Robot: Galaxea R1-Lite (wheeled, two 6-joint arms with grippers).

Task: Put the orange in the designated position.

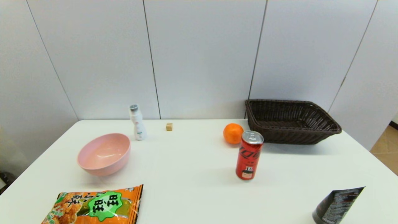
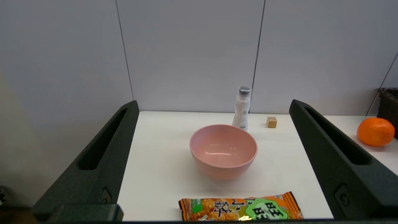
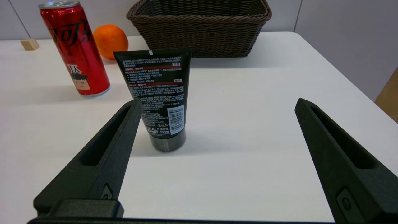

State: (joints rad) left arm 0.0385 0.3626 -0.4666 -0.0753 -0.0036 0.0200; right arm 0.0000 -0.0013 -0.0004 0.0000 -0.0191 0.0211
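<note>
The orange (image 1: 233,133) rests on the white table just left of the dark wicker basket (image 1: 323,133) and behind the red can (image 1: 248,155). It also shows as the orange (image 2: 375,131) in the left wrist view and the orange (image 3: 110,41) behind the can in the right wrist view. Neither arm appears in the head view. My left gripper (image 2: 214,107) hangs open near the table's front left, facing the pink bowl (image 2: 223,150). My right gripper (image 3: 217,104) is open at the front right, with nothing between its fingers, a black tube (image 3: 160,96) standing just ahead.
An orange-and-green snack bag (image 1: 94,205) lies at the front left. A white bottle (image 1: 137,122) and a small wooden cube (image 1: 169,126) stand near the back edge. The black tube (image 1: 337,205) stands at the front right.
</note>
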